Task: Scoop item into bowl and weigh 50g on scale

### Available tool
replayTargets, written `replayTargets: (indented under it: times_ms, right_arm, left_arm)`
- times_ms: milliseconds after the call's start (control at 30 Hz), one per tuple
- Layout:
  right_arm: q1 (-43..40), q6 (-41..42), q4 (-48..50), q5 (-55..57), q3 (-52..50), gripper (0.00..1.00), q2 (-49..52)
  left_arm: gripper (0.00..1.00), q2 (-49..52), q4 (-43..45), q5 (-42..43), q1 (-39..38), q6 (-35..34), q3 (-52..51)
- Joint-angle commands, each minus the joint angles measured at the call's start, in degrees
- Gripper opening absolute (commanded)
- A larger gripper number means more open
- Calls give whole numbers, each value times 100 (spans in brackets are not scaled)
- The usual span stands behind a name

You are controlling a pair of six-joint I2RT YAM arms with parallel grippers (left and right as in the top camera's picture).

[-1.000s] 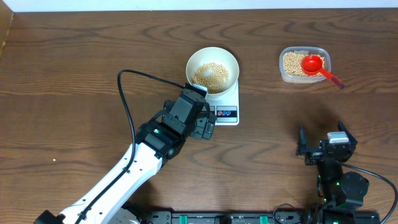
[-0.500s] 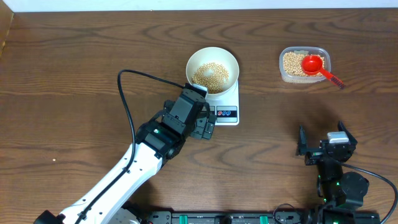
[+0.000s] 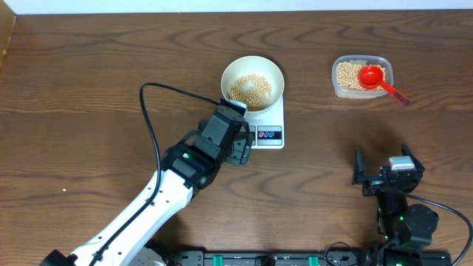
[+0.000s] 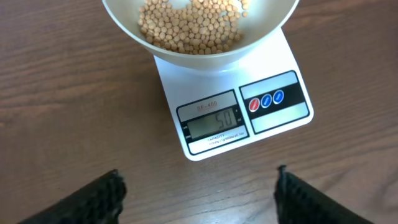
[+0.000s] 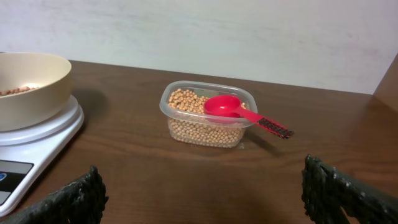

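Just before scale (image 4: 231, 112), left gripper (image 4: 199, 186) hangs wide open, empty, likely held off so nothing skews display (image 4: 214, 126), reading 50. Beans (image 4: 193, 25) sit in bowl (image 4: 261, 43) on scale. Right gripper (image 5: 200, 171) spread open, parked aside; scoop (image 5: 227, 107) rests in tub (image 5: 205, 134)

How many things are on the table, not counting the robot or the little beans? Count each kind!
White bowl: 1
White scale: 1
Clear plastic tub: 1
Red scoop: 1
Total: 4
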Motion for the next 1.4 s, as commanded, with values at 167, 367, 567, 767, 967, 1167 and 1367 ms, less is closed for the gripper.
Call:
replayTargets:
  times_ms: [167, 367, 567, 767, 967, 1167, 1367]
  right_arm:
    - [87, -17, -35, 66, -9, 99, -55]
    - [87, -17, -35, 66, -9, 99, -55]
    - [87, -17, -35, 66, -9, 99, -55]
    - [87, -17, -35, 66, -9, 99, -55]
    - [90, -17, -35, 66, -9, 99, -55]
    - [90, -17, -35, 66, -9, 99, -55]
    - [87, -17, -35, 66, -9, 99, -55]
  left_arm:
    - [98, -166, -9, -459, 76, 249, -98]
    - [98, -1084, 710, -304, 883, 616, -662]
    - [98, -2669, 1985, 1307, 2745, 802, -1904]
    - [98, -4218, 2264, 1386, 3630, 1727, -2975]
    - [98, -5307, 2649, 1340, 3880, 2295, -3888]
    - [98, -6223, 2927, 1058, 3904, 2295, -4780]
    - [98, -6789, 2726, 1010, 3899, 2295, -5163]
